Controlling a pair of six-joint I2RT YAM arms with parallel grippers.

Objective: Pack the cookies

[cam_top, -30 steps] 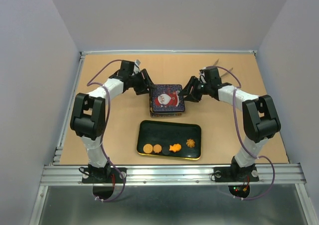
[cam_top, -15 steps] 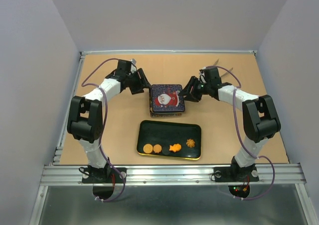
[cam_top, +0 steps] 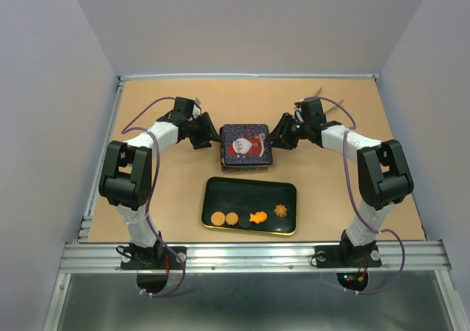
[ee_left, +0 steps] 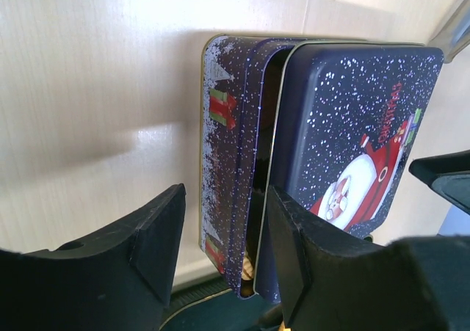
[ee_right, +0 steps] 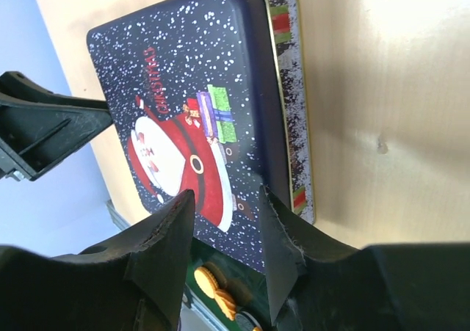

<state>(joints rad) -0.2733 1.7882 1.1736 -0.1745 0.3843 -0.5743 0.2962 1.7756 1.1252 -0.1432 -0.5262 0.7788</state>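
Observation:
A dark blue tin (cam_top: pixel 246 147) with a Santa lid sits mid-table. In the left wrist view the lid (ee_left: pixel 345 133) lies askew over the base (ee_left: pixel 228 147), and something pale tan shows in the gap. Several cookies lie along the front of the black tray (cam_top: pixel 246 191): two orange rounds (cam_top: pixel 224 218), a dark round (cam_top: pixel 245 222), an orange fish shape (cam_top: pixel 257 217) and a brown swirl (cam_top: pixel 280 211). My left gripper (cam_top: pixel 208 136) (ee_left: pixel 224 261) is open at the tin's left edge. My right gripper (cam_top: pixel 282 137) (ee_right: pixel 224 261) is open at the lid's right edge (ee_right: pixel 268 103).
The tan tabletop is ringed by a low metal rail (cam_top: pixel 110 147) and grey walls. The tray sits just in front of the tin, between the two arm bases. The other gripper's finger (ee_right: pixel 51 129) shows across the lid in the right wrist view.
My left arm has moved a little toward the front and its gripper has come down by the tin's left edge. The right arm and the tin have barely moved.

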